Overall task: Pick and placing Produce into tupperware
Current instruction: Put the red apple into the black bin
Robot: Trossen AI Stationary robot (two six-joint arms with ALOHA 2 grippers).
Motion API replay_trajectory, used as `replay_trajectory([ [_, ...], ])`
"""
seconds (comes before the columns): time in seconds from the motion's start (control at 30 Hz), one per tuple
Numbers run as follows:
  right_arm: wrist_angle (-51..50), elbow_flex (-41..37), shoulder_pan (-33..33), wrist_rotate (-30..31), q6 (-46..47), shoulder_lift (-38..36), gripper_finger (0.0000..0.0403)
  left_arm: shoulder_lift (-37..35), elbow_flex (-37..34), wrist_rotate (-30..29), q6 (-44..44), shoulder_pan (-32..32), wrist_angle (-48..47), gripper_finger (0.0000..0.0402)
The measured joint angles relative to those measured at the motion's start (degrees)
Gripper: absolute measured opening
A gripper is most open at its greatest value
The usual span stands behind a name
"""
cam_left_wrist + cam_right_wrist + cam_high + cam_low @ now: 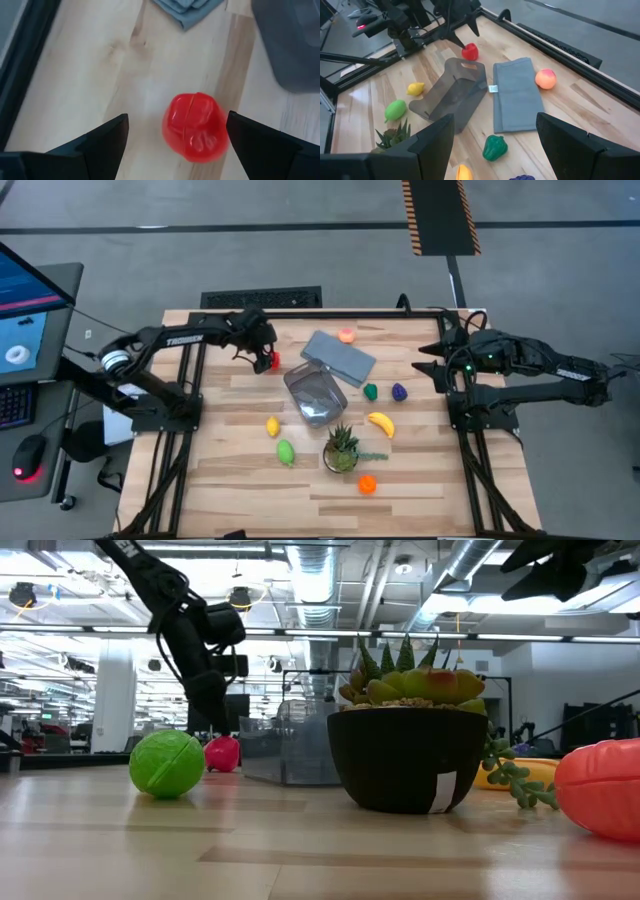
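- High view: the left gripper point(268, 360) hangs over the red toy fruit point(274, 361) at the back left of the wooden table point(230, 480), jaws spread and gripping nothing. The clear tub point(315, 394) sits near the table's middle, just right of the red fruit, its back edge by the grey-blue folded cloth point(339, 356). A peach-coloured fruit point(346, 335) lies behind the cloth. A green pepper point(371, 391), purple grapes point(399, 392) and a banana point(381, 423) lie right of the tub; a lemon point(272, 426) and a green fruit point(286, 451) lie in front of it. An orange piece point(367, 484) lies in front of the potted plant point(341, 448). The right gripper point(428, 359) waits over the table's right side.
- Low view: the left arm reaches down to the red fruit beside the tub; the plant pot stands in the foreground.
- Left wrist view: both fingers point(102, 142) flank the red fruit, apart from it.
- Right wrist view: the right gripper's jaws are parted and empty, well apart from the tub and the produce around it.
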Motion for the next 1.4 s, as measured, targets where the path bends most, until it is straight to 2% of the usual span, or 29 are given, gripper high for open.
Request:
replay_trajectory([
  [0.43,0.0,0.0,0.0,-0.2,-0.5,0.0,0.0303,6.2,2.4,3.6,-0.2,0.0,-2.5,0.0325],
  [1.4,0.0,0.0,0.0,-0.2,0.0,0.0,0.0303,6.3,2.4,2.3,-3.3,-1.2,-3.4,0.0325],
])
